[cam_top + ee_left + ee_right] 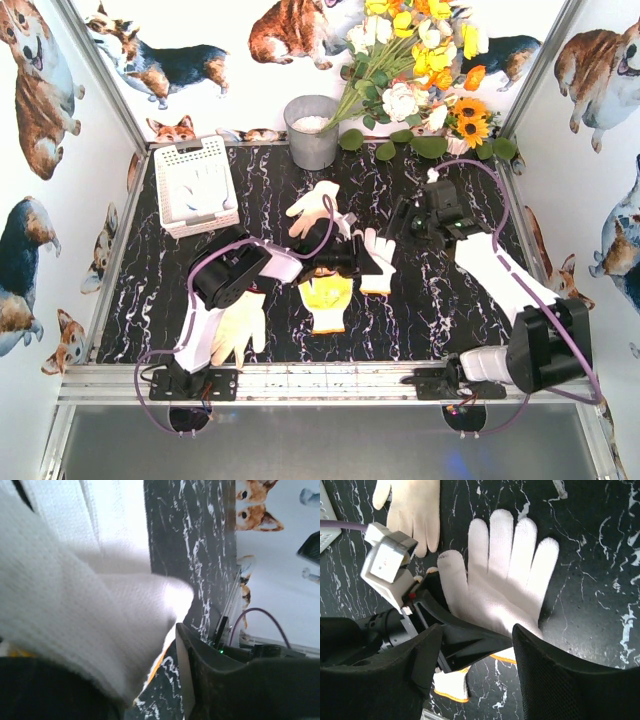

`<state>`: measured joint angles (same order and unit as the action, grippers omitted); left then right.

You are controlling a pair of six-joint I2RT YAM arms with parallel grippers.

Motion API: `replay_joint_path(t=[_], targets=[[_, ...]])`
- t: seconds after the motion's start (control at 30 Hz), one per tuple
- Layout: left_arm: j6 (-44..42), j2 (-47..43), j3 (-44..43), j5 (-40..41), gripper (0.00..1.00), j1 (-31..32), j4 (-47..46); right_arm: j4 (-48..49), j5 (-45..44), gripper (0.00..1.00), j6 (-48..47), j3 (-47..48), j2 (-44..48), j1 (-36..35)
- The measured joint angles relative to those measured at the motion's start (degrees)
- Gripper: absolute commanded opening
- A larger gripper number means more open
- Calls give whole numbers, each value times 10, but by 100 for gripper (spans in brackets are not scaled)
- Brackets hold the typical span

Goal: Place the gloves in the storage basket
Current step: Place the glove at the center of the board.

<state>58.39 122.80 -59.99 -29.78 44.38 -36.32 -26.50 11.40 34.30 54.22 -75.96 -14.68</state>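
- Near edge, left: cream glove (240,332) flat on table (420,325), loose.
- Just beyond, mid-table: yellow glove (325,300), free.
- L hand (335,264) at cuff of white glove (505,580). Knit fills L wrist view, so cannot tell if hand is pinching it or slack.
- R hand (476,677) by same glove's fingertips, fingers spread, holding nothing.
- Farther back: second cream glove (313,207).
- Far left: basket (185,155). A pale glove (200,190) seems to lie inside.
- Step, as judged: one hand only should pinch the cuff firmly, w/ the other kept clear. Lift w/o dragging neighbours and release over basket.
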Motion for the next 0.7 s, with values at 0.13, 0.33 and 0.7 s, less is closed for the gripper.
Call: replay_joint_path(t=[0.13, 0.33, 0.7], targets=[[-10, -17, 0, 2, 44, 0, 13, -3, 6, 59, 3, -34, 30, 16], [-16, -42, 37, 0, 46, 1, 20, 2, 42, 55, 27, -149, 49, 35], [-19, -87, 82, 0, 47, 2, 43, 114, 147, 49, 78, -260, 43, 36]])
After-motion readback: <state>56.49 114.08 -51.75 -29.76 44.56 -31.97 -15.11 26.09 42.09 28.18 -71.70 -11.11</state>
